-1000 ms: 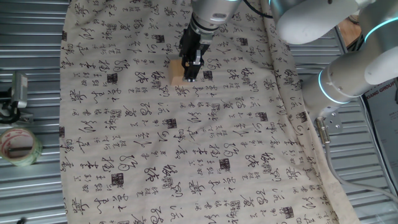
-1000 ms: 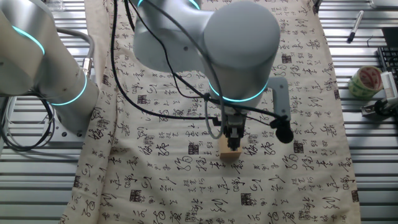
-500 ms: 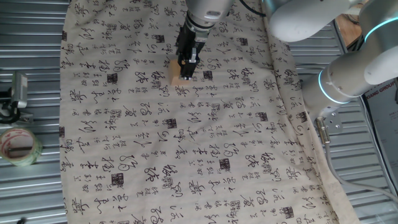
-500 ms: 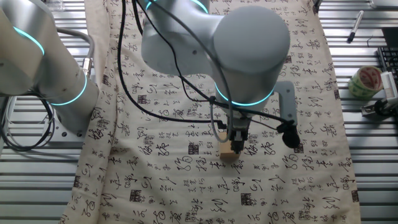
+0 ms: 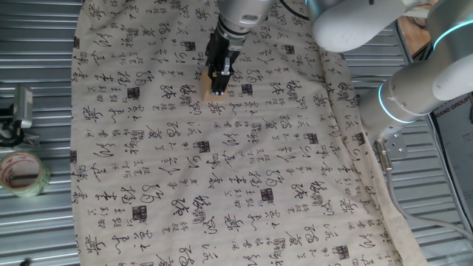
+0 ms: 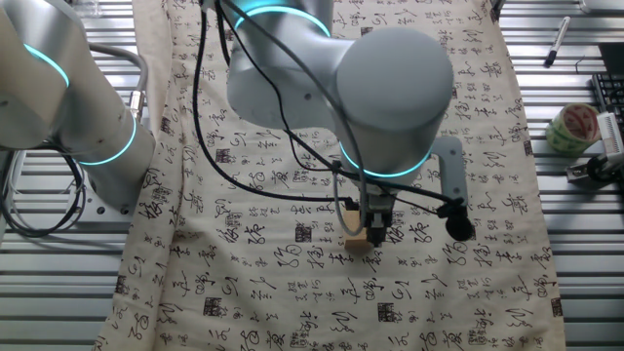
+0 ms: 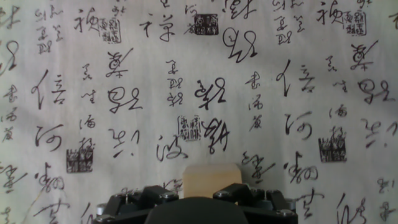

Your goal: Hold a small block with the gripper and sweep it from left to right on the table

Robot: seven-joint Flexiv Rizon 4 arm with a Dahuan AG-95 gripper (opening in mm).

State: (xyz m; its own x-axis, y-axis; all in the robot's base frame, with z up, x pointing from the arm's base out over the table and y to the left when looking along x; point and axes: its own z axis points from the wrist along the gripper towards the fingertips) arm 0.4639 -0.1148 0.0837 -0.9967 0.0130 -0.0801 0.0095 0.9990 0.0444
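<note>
The tool [image 5: 219, 77] was clenched on the small block [image 5: 211, 85], which rested on the calligraphy cloth [image 5: 222, 170] toward twelve o'clock of the worktop [image 5: 37, 222]. Dragging could have bunched the loose cloth and twisted the block free. The brushed characters were too cursive to read; right-edge lettering looked like "GROUP".

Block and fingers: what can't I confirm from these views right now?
- Grip on the block: in the hand view the gripper body hides its lower part and the fingers.
- Gripper in one fixed view: it covers most of the block, so contact is unclear.
- The other fixed view: the gripper is small and dark against the block; finger gap unreadable.
- Whether the block touches the cloth: not discernible.
</note>
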